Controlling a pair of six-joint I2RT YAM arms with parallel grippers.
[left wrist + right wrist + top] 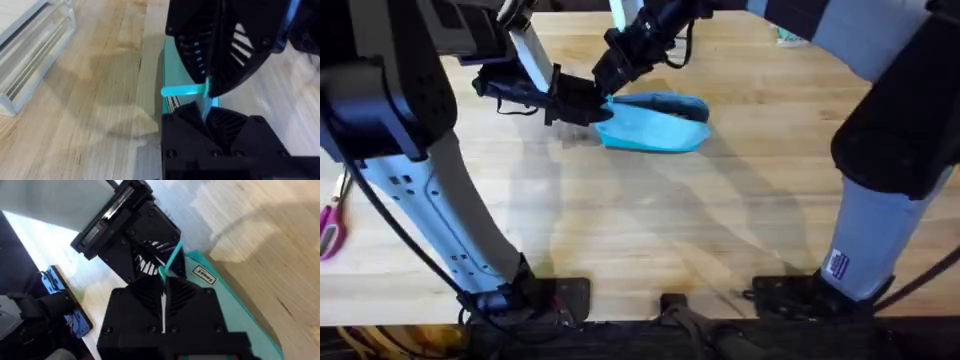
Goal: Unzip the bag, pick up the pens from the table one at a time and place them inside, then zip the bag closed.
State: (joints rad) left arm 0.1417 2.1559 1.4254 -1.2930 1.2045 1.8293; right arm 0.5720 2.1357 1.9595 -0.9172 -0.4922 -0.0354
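Note:
The light blue bag point(655, 124) lies on the wooden table point(650, 230) at the back, middle-left. My left gripper point(586, 108) holds the bag's left end, its black fingers point(235, 132) shut on the fabric point(170, 102). My right gripper point(607, 84) reaches in from the far side to the same end. It is shut on the thin teal zipper pull tab point(172, 260), which runs between its fingers point(145, 300). In the left wrist view that tab point(182, 90) sticks out sideways from the right gripper point(207, 90). The pens are out of view.
A clear plastic box point(30, 55) stands on the table behind the bag. Pink scissors point(328, 232) lie at the table's left edge. A small teal item point(790, 38) sits at the far right back. The two grippers are almost touching.

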